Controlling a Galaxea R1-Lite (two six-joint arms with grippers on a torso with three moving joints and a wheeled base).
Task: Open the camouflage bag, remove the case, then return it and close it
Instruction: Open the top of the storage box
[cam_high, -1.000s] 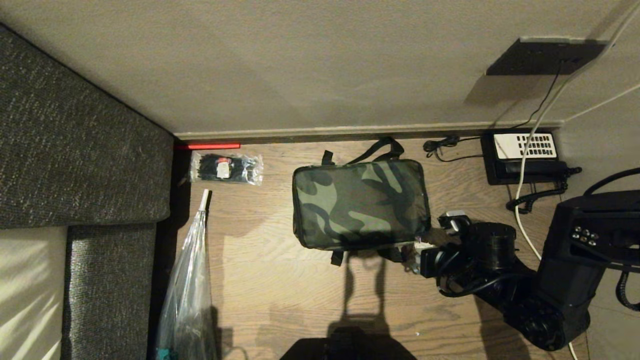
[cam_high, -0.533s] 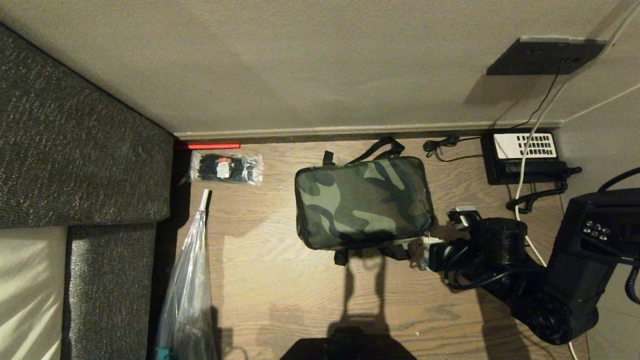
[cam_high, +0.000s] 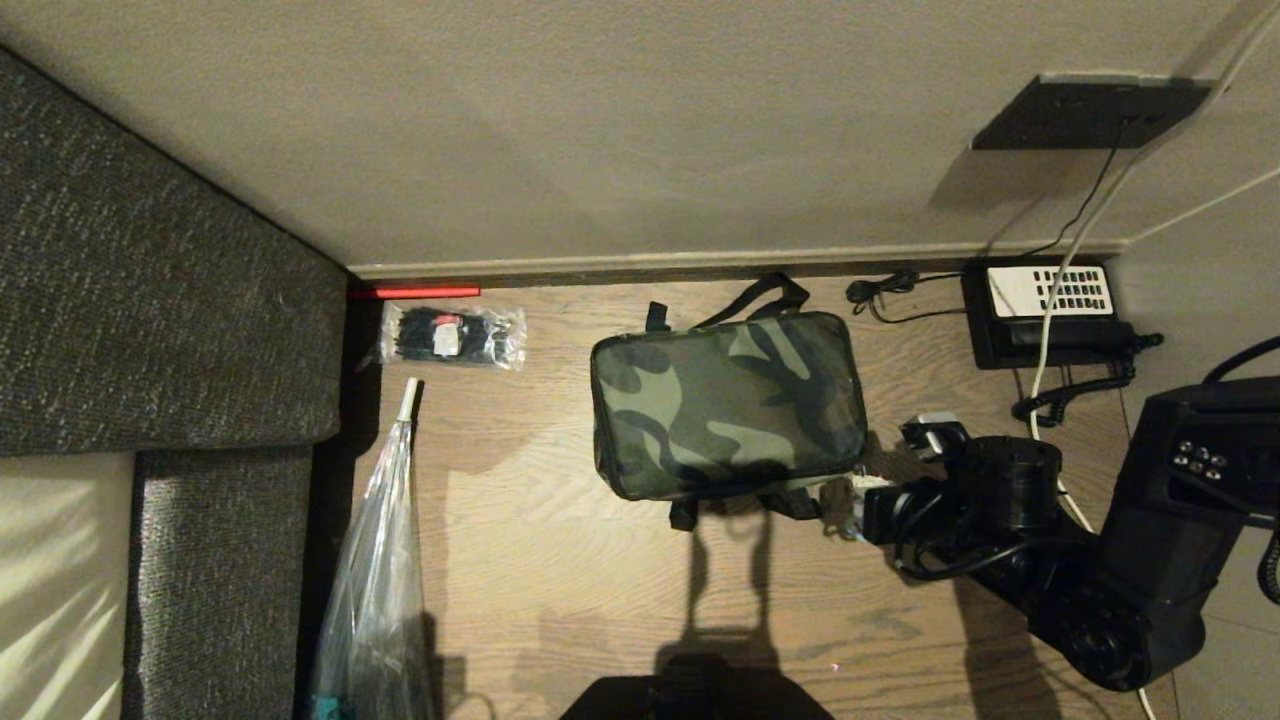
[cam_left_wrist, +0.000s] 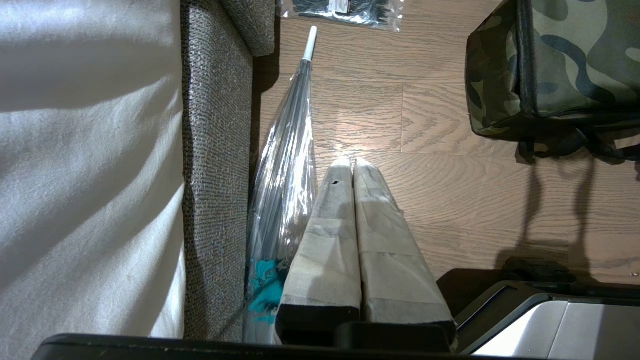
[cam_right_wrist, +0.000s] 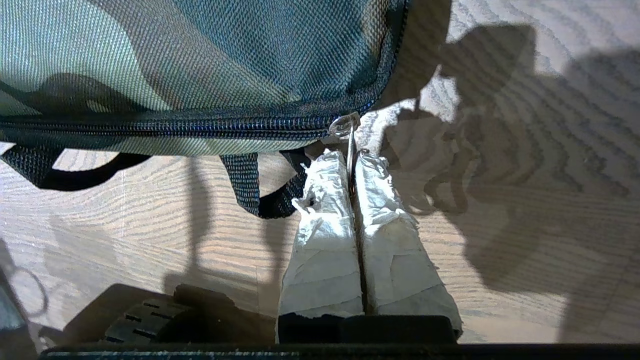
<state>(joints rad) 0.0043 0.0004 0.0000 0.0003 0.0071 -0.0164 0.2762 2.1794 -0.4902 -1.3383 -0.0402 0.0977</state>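
The camouflage bag (cam_high: 727, 403) lies shut on the wood floor near the wall, its black strap handles spilling out front and back. My right gripper (cam_high: 836, 497) sits at the bag's near right corner. In the right wrist view this gripper (cam_right_wrist: 351, 159) is shut on the metal zipper pull (cam_right_wrist: 350, 145), at the end of the closed zipper (cam_right_wrist: 165, 126). The case is hidden. My left gripper (cam_left_wrist: 348, 162) hangs shut and empty over bare floor, left of the bag (cam_left_wrist: 560, 65).
A grey sofa (cam_high: 150, 330) fills the left side. Beside it lie a clear folded umbrella (cam_high: 375, 580) and a clear packet of black items (cam_high: 452, 337). A black telephone (cam_high: 1050, 310) with cords sits by the wall at right. A red stick (cam_high: 415, 292) rests along the skirting.
My right arm has shifted to the right, still holding the zipper pull. The bag's right end has been dragged slightly right and turned with it.
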